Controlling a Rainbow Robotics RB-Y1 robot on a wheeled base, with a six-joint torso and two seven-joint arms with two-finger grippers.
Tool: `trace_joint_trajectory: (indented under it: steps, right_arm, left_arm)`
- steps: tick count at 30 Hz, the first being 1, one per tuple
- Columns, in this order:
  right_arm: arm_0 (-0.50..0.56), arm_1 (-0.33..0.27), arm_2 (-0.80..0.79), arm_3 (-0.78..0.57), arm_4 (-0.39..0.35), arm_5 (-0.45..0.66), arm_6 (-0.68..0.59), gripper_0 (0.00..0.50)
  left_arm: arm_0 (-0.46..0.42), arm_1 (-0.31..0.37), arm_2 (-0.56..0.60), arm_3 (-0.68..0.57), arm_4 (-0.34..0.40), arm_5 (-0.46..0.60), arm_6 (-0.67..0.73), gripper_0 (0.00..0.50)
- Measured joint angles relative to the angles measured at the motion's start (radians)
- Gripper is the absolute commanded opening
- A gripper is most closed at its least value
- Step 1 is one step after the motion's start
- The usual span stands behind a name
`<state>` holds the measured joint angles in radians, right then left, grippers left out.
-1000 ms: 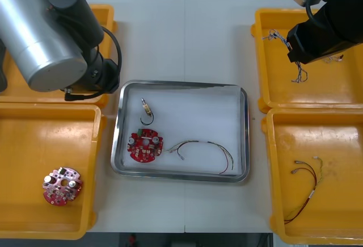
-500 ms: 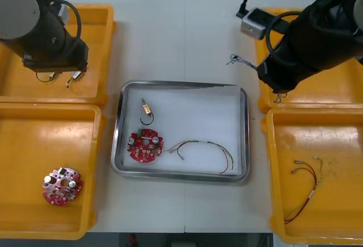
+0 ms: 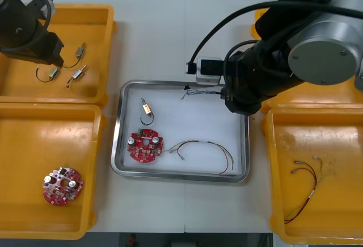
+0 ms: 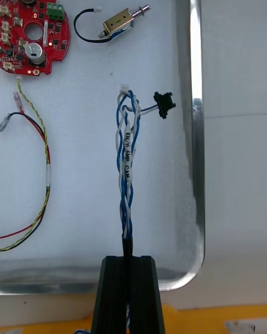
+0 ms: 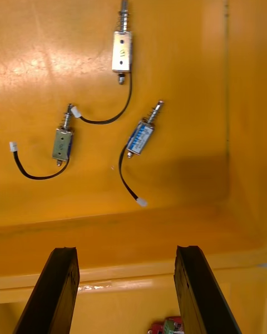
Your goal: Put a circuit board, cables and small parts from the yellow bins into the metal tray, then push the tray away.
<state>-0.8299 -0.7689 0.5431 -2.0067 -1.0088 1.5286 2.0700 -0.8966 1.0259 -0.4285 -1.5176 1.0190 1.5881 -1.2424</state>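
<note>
My right gripper is shut on a twisted blue and white cable. The cable's free end with its black plug hangs over the far right part of the metal tray, where the cable shows by the rim. In the tray lie a round red circuit board, a small metal part and a red and yellow cable. My left gripper stands open above the far left yellow bin, short of three small metal parts.
The near left bin holds another circuit board. A red and black cable lies in the near right bin. My right arm covers most of the far right bin.
My right arm has swung left from the far right bin to the tray, carrying the blue and white cable. My left arm has drawn back to the left, uncovering the small parts.
</note>
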Motion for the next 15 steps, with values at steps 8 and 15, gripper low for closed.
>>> trace_joint_trajectory:
  steps: [8,15]
  right_arm:
    - [-0.005,0.006,0.127,0.148,0.033,-0.122,0.202,0.0]
    - [-0.054,0.064,0.201,0.347,0.033,-0.168,0.257,0.0]
  left_arm:
    - [0.0,0.0,0.0,0.156,0.0,-0.07,-0.118,0.5]
    - [-0.001,0.0,0.0,0.254,0.001,-0.145,-0.453,0.5]
